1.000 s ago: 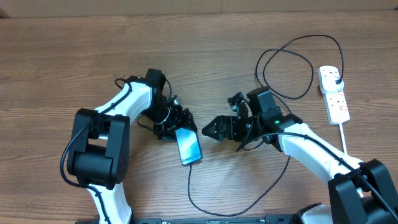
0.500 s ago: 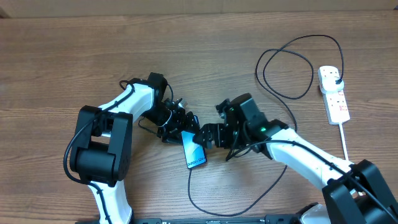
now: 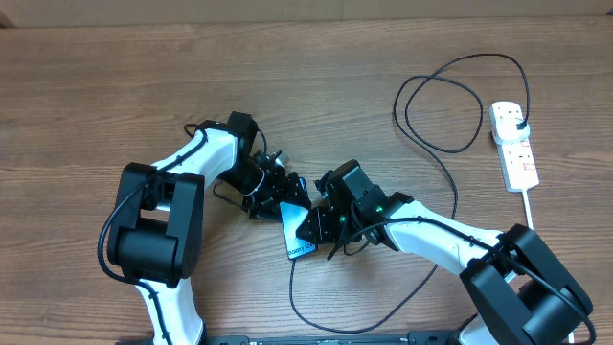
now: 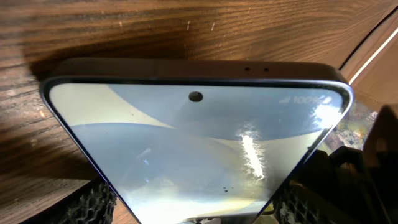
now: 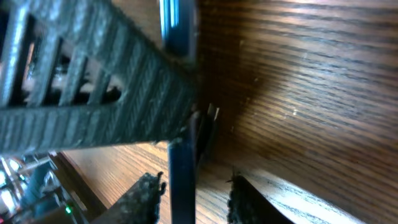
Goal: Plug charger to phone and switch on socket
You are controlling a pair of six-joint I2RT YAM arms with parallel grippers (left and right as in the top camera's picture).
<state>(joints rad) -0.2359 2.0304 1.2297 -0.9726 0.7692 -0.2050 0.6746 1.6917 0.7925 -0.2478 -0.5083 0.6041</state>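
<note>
The phone (image 3: 298, 233) has a light blue screen and stands tilted up off the table; that screen (image 4: 193, 149) fills the left wrist view. My left gripper (image 3: 285, 201) (image 4: 196, 208) spans its upper end, a pad on each side. My right gripper (image 3: 309, 226) (image 5: 196, 199) straddles the phone's dark edge (image 5: 181, 162), with a gap still showing at the right finger (image 5: 249, 199). The charger's thin black cable (image 3: 450, 192) runs from the phone's lower end, loops across the table and ends in a plug (image 3: 517, 117) in the white socket (image 3: 517, 158).
The socket's thick white cord (image 3: 532, 216) trails toward the front right. The cable loops low near the front edge (image 3: 326, 326) and high at the back right (image 3: 479, 57). My left gripper's ribbed finger (image 5: 93, 106) crosses the right wrist view, close to my right gripper.
My right arm has swung left to the phone, and its jaws have narrowed from wide open around the phone's edge. The left gripper has kept the phone tipped up and shifted it slightly right.
</note>
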